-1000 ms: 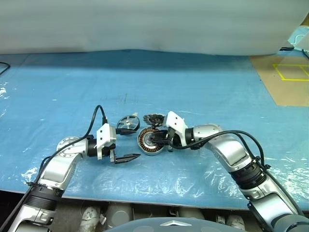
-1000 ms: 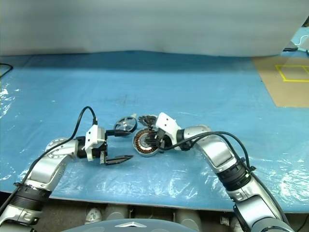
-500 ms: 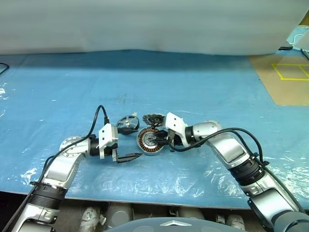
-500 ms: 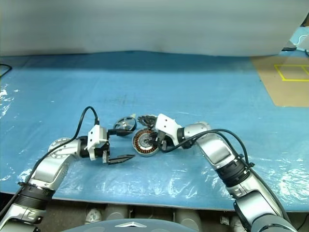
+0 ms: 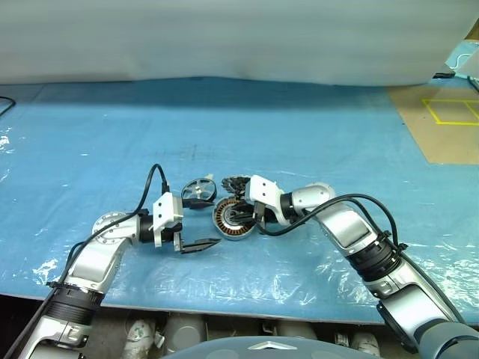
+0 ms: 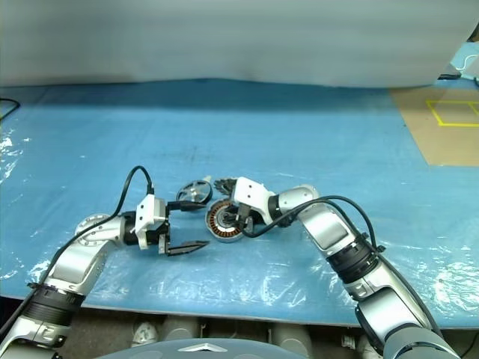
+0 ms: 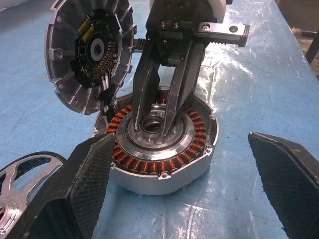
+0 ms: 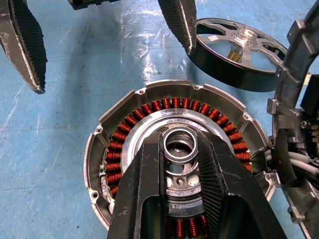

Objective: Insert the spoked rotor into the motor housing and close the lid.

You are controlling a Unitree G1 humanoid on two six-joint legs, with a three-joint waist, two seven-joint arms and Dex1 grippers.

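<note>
Pinching the motor housing [image 8: 174,159] hub, the right claw [image 7: 159,117] grips — left claw [image 5: 196,224] gapes.

blue plastic sheet [image 5: 314,142] (crinkled), brown floor [image 5: 449,127]

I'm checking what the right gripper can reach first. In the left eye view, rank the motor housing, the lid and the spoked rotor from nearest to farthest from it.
1. Motor housing: the right gripper has its fingers at the centre hub.
2. Lid: just behind the housing, standing tilted open.
3. Spoked rotor: farthest, off to the robot's left, near the left gripper.
</note>
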